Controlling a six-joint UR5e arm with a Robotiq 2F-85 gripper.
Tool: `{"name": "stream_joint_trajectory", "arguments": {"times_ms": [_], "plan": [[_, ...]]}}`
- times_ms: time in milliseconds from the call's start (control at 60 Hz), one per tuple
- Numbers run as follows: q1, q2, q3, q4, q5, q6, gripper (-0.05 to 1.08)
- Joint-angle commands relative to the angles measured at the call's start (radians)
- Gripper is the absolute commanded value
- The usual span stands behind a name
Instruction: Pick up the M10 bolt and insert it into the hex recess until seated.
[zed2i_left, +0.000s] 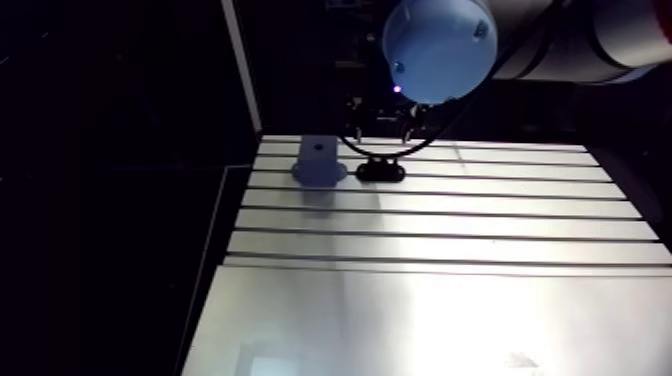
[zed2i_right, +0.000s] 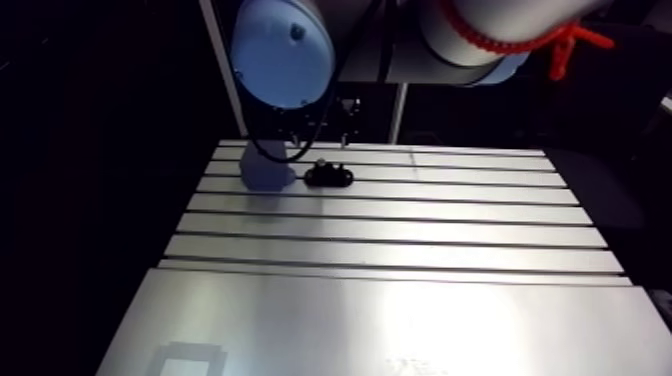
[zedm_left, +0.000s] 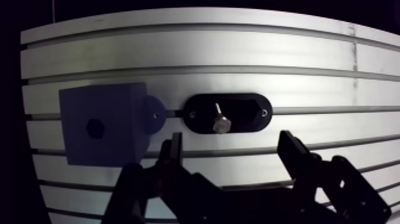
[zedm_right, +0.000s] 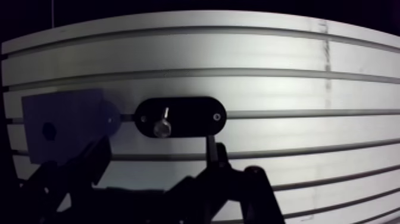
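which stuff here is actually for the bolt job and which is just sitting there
For the job:
- bolt, in the black holder
- block with the hex recess
- gripper, fingers open, nothing held

Just there:
- holder, only carrying the bolt
- table

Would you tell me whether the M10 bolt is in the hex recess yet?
Out: the bolt sits on the black holder; the hex recess in the blue block looks empty.

The slotted metal table (zed2i_left: 440, 300) shines under bright light (strongest on its near part); the surroundings are dark.
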Motion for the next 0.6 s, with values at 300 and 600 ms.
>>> {"name": "stream_joint_trajectory", "arguments": {"times_ms": [300,600], "plan": [[0.01,0.035,-0.001,-0.019,-0.001,-0.001,0.32],[0.01,0.049,0.003,-0.019,-0.001,0.001,0.38]]}}
